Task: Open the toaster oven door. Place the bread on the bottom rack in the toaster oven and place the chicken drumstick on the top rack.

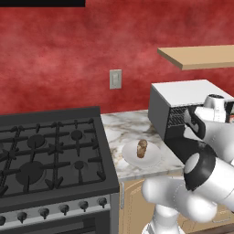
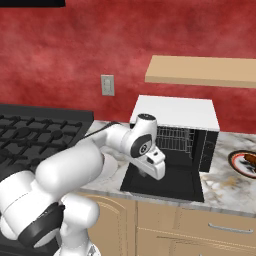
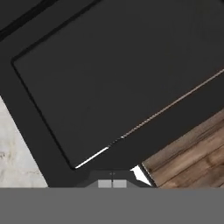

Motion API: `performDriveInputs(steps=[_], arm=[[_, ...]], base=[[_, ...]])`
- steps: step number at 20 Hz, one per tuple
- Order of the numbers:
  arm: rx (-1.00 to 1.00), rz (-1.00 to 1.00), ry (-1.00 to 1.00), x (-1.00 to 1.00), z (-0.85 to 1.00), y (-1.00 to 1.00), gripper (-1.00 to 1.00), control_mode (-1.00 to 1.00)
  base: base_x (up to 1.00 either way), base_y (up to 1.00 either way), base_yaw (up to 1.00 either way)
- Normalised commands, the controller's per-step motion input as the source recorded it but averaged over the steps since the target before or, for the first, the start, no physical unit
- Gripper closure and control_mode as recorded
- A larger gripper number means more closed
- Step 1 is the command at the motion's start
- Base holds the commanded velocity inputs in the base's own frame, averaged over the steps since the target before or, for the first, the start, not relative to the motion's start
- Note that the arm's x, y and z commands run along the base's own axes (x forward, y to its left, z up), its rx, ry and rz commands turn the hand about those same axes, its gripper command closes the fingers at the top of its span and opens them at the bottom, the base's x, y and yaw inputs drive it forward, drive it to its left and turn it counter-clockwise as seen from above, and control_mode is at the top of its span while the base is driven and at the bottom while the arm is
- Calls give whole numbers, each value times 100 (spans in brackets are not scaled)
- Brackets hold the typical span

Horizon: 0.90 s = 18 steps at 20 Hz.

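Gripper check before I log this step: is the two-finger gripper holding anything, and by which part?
Nothing is held. The two-finger gripper is shut and empty, hanging just above the wide flat black toaster oven door, which lies folded down open.

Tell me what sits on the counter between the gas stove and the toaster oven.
A white plate holding a piece of food lies between the stove and the toaster oven, on the marble counter; the left base view shows it.
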Motion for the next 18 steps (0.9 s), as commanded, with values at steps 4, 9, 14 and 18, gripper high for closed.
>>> performDriveInputs(steps=[4,9,14,18], arm=[[0,30,-3,1,21,-7,100,-100],[0,25,-2,0,12,-3,100,-100],[-2,10,-9,0,11,0,-100,-100],[0,0,-18,6,16,0,-100,-100]], base=[[0,0,0],[0,0,0],[0,0,0],[0,0,0]])
